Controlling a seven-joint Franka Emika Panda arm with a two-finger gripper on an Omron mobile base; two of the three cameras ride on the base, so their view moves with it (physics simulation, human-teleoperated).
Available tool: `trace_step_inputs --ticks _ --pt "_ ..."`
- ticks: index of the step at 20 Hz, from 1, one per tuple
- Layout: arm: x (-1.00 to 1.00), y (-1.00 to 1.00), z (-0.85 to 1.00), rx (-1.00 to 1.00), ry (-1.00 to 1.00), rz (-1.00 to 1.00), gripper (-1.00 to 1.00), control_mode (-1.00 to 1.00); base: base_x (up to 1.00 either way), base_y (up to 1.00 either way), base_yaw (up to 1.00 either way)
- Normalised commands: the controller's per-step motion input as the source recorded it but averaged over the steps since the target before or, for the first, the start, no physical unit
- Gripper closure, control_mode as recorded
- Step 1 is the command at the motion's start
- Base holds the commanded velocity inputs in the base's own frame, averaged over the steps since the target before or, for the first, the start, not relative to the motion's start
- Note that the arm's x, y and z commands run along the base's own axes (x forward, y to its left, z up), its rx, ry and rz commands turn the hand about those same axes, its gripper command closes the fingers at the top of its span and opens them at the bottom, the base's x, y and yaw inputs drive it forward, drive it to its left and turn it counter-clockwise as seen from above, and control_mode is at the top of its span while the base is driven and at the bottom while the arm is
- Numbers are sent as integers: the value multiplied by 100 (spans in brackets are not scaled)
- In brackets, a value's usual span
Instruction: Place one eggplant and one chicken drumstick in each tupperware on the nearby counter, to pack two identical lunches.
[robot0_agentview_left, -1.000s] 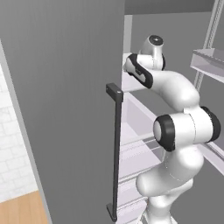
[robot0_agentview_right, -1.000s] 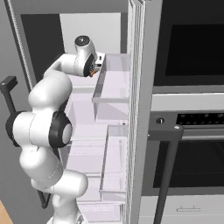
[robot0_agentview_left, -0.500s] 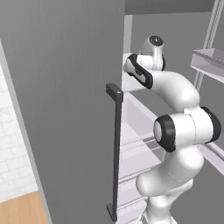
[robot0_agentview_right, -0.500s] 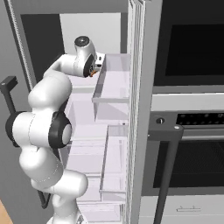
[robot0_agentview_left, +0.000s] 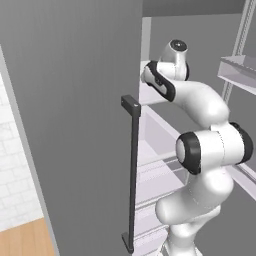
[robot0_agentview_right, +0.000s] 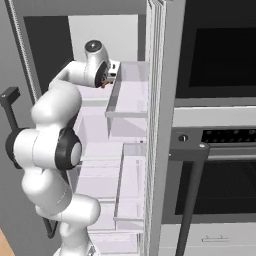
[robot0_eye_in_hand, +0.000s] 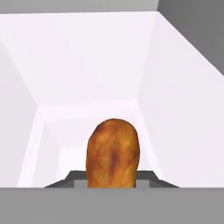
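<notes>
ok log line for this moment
phase: grasp | gripper: shut on chicken drumstick | place: inside open fridge, upper shelf | tupperware: not yet loaded

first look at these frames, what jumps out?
The white arm stands in front of an open fridge, reaching up onto an upper shelf. In the hand view a golden-brown chicken drumstick sits right at the hand, between its fingertips, against the pale fridge interior. In the right base view a dark oven stands beside the fridge.
</notes>
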Motion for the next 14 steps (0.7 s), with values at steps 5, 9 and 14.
trace_step_inputs --ticks 5,9,14 --pt "-97 -3 -11 0 -6 0 100 -100 0 0 0" --pt "-100 0 -17 0 -10 0 100 -100 0 0 0" --pt "-100 0 -5 0 -3 0 100 -100 0 0 0"
